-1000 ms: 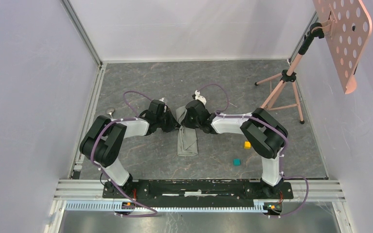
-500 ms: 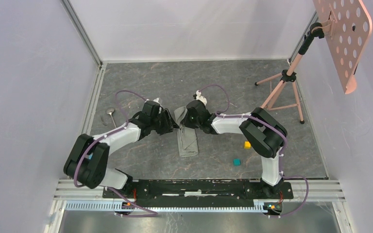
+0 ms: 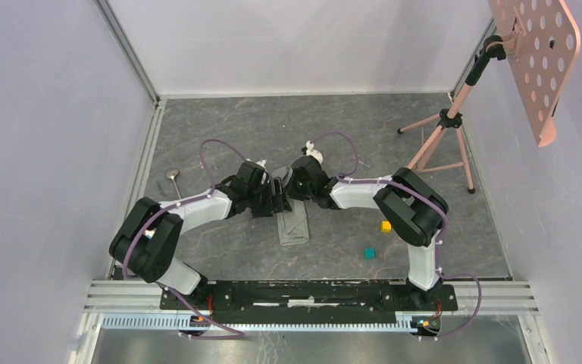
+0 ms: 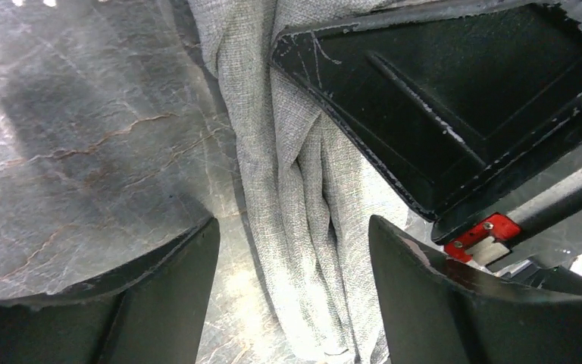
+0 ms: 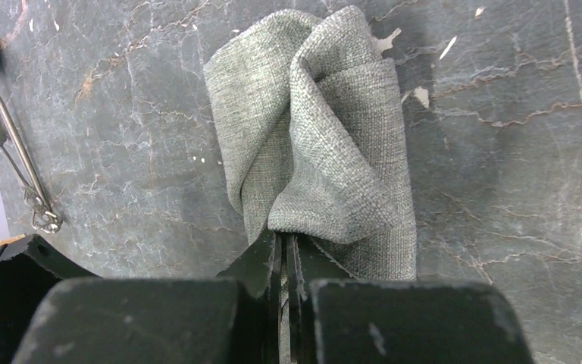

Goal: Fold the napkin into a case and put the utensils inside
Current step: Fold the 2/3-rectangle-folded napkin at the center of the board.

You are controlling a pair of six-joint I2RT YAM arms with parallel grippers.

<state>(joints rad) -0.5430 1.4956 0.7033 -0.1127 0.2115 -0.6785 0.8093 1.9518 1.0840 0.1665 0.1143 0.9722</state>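
Grey marbled table (image 3: pixel 348 129); white walls (image 3: pixel 295 45); napkin (image 3: pixel 293 225) bunched mid-table

A dark grey, stone-patterned table top (image 3: pixel 273 129) with pale veins fills the middle of the scene, and the left wrist view catches a soft bright patch of reflected light on it. Plain white walls close it in: a far wall (image 3: pixel 303 45), a left wall (image 3: pixel 38 152) and a right wall (image 3: pixel 561 212). An aluminium post (image 3: pixel 127 49) rises at the far left corner, and an aluminium channel (image 3: pixel 142 174) runs along the left edge. At the far right stands a copper-pink tripod (image 3: pixel 449 120) carrying a tilted perforated panel (image 3: pixel 534 53) of the same colour. A ribbed aluminium rail (image 3: pixel 121 292) borders the near edge. The light is even and diffuse
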